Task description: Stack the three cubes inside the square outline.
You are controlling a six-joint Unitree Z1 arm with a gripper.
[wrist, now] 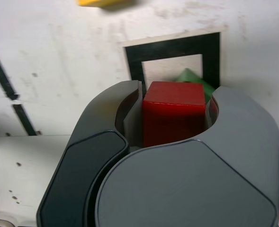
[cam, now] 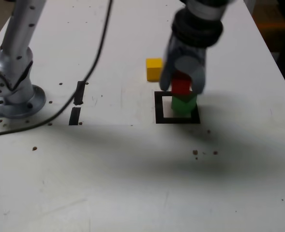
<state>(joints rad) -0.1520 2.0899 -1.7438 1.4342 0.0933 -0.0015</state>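
The red cube (cam: 181, 85) (wrist: 173, 111) is held above the green cube (cam: 184, 104) (wrist: 193, 78). The green cube stands inside the square outline (cam: 158, 108) (wrist: 177, 46), toward its corner on the exterior view's right. My gripper (cam: 181, 88) (wrist: 175, 118) comes down from above, with its jaws pressed against both sides of the red cube. The yellow cube (cam: 154, 68) (wrist: 103, 2) lies alone on the table just beyond the outline, toward the exterior view's left.
Two short black tape strips (cam: 80, 93) (cam: 75, 116) lie to the exterior view's left of the outline. The arm's grey base (cam: 11, 92) stands at the far left, and a black cable (cam: 96, 58) runs across the table from it. Small dark specks dot the white tabletop.
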